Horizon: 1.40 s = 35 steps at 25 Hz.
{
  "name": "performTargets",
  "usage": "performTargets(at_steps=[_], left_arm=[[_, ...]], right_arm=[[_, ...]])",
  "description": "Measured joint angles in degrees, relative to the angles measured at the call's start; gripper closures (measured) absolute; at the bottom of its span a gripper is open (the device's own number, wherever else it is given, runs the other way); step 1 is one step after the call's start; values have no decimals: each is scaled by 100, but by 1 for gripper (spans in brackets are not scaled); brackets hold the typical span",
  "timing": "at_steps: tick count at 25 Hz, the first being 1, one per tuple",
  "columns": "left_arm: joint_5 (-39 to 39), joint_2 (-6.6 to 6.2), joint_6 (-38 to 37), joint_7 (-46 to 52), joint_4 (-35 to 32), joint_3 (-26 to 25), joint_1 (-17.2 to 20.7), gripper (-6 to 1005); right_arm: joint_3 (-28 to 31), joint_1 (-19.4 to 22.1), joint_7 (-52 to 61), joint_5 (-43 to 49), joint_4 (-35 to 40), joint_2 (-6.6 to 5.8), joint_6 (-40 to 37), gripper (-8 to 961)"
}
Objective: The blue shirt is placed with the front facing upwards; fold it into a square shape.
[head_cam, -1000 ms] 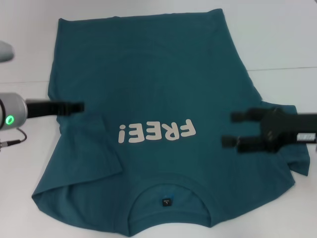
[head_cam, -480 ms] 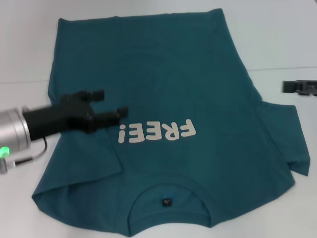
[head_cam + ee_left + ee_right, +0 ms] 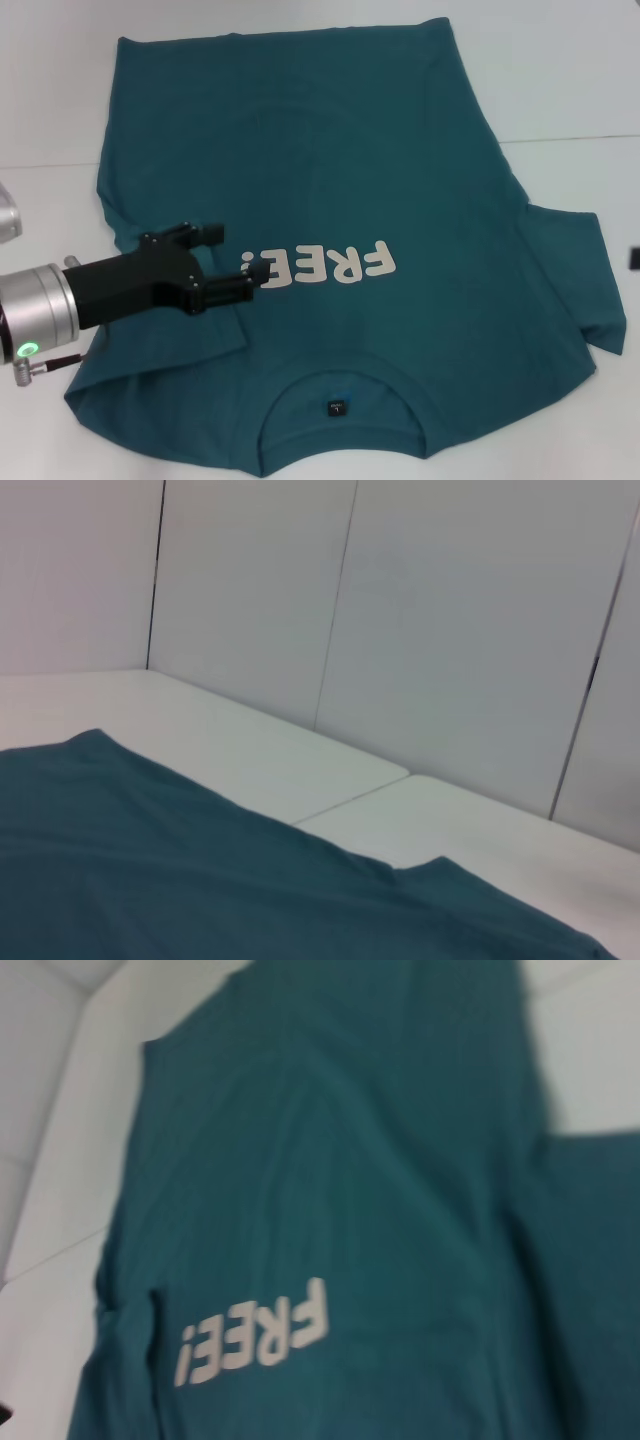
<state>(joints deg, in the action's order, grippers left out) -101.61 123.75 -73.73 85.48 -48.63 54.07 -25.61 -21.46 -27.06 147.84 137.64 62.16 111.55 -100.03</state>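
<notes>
The blue shirt (image 3: 330, 180) lies flat on the white table, front up, with its collar (image 3: 340, 385) nearest me and white "FREE!" lettering (image 3: 318, 265) across the chest. Its left sleeve (image 3: 195, 325) is folded inward onto the body, while the right sleeve (image 3: 580, 280) lies spread out. My left gripper (image 3: 232, 255) is open well above the shirt beside the lettering's "!", with nothing between its fingers. Only a dark sliver of my right gripper (image 3: 634, 258) shows at the right edge. The right wrist view looks down on the shirt (image 3: 330, 1160); the left wrist view skims its fabric (image 3: 200, 880).
The white table (image 3: 570, 80) has a seam line running across on the right. Wall panels (image 3: 450, 630) stand behind the table's far edge.
My left gripper has swung in from the left edge over the shirt to the lettering. The right arm has pulled back to the right, almost out of view.
</notes>
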Motion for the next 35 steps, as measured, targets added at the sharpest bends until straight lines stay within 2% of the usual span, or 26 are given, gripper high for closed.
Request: performTargets(at_steps=[2, 7, 12, 21, 25, 35], left_arm=[[-4, -5, 12, -75, 89, -1, -25, 94], [-47, -11, 16, -154, 192, 1, -48, 93], [-47, -54, 27, -179, 283, 0, -65, 93], [-222, -66, 97, -94, 269, 28, -71, 92], [-321, -102, 98, 2, 275, 16, -120, 92], [-759, -150, 180, 251, 255, 21, -251, 93]], right_arm=[[158, 204, 102, 66, -123, -46, 144, 44], [289, 441, 161, 87, -297, -74, 367, 44], [327, 509, 221, 153, -336, -60, 427, 43], [71, 265, 515, 618, -337, -53, 595, 43], [-67, 132, 590, 689, -384, 13, 699, 44], [-545, -113, 661, 735, -1170, 20, 1526, 44]])
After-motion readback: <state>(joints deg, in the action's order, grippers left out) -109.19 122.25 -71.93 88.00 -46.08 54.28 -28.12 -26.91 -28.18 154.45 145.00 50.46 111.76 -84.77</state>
